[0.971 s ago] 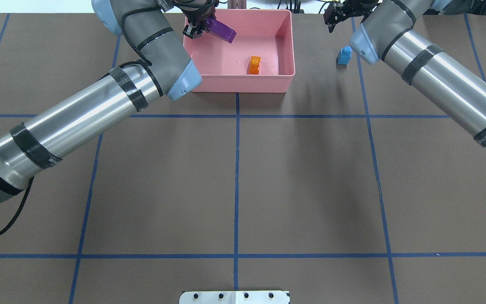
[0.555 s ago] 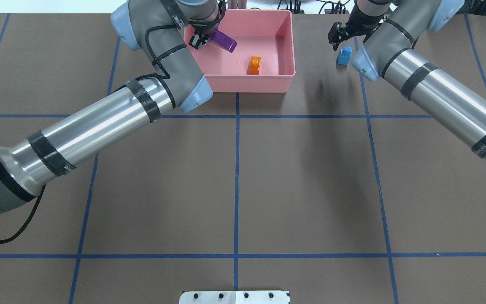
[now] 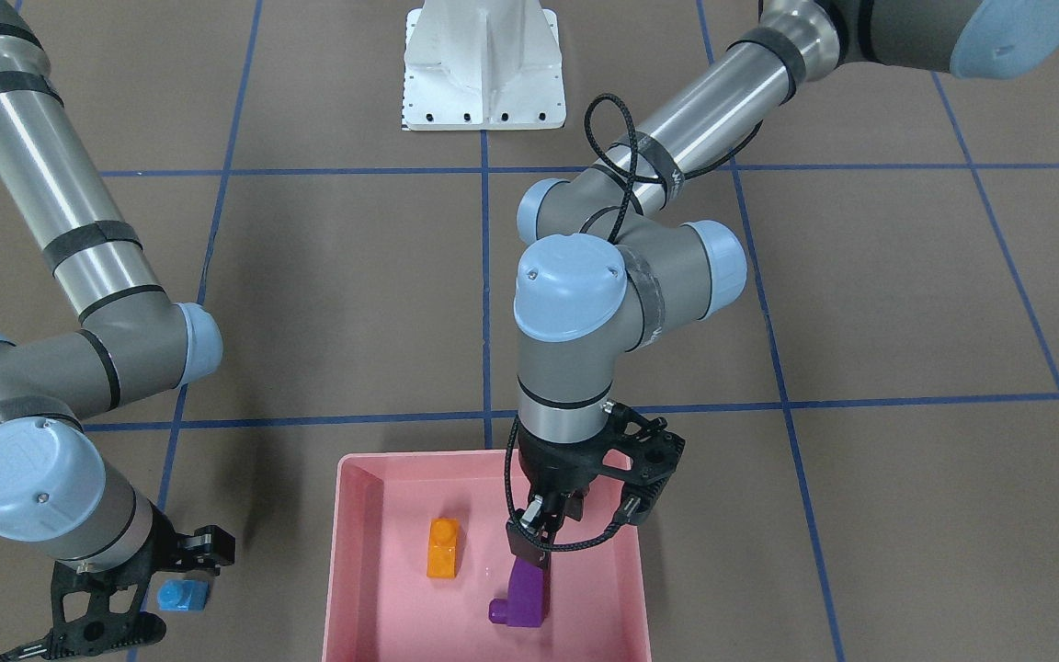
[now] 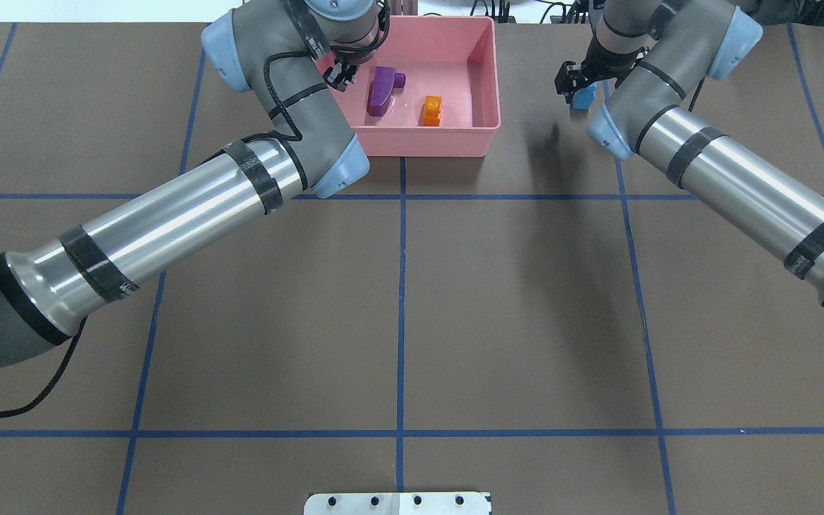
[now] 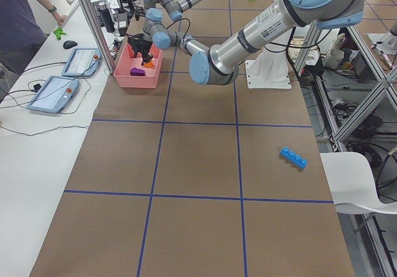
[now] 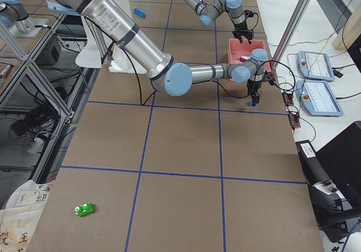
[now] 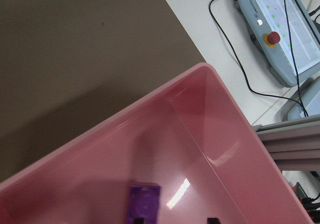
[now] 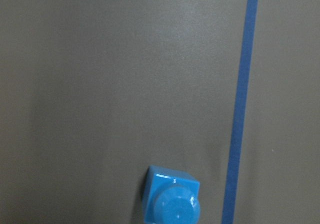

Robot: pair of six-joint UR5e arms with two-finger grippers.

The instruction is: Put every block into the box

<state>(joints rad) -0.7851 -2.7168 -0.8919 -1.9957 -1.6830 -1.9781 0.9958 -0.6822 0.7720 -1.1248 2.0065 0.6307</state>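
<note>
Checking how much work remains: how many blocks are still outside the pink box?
3: a small blue cube on the table beside the box, a long blue block near the table's left end, a green block near its right end. More may be hidden.

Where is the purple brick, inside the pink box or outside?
Inside: the purple brick lies in the pink box, near the orange brick.

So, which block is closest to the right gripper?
The small blue cube, just beside the right gripper; every other block lies much farther from it.
</note>
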